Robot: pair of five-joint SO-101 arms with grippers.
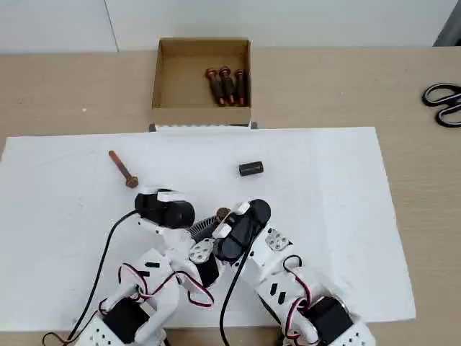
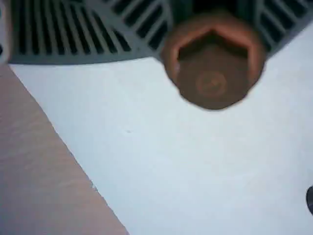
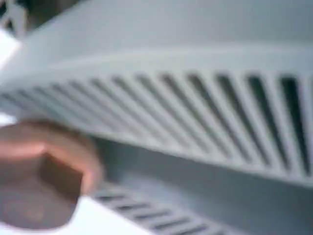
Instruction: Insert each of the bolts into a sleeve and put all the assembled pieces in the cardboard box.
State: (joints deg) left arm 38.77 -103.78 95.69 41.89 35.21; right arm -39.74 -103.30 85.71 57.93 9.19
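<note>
Three assembled pieces (image 1: 226, 85) in the box (image 1: 156, 72), side by side against its right wall. Box on the surface (image 1: 57, 86), just beyond the far edge of a white sheet (image 1: 346, 216). On the sheet, a loose bolt (image 1: 122, 168) lying flat at the left and a black sleeve (image 1: 251, 169) on its side near the middle, well apart from each other. Nearer the robot, a second bolt (image 1: 222, 213) (image 2: 212, 73) (image 3: 44, 176) between left arm (image 1: 164, 207) and right arm (image 1: 248, 220), where the two meet. Hex head close against a ribbed grey part (image 2: 88, 29), seen over the sheet in the left wrist view. Open, closed or gripping it: cannot tell, for either arm. Scissors (image 1: 443, 103) at the right edge of the surface, off the sheet.
</note>
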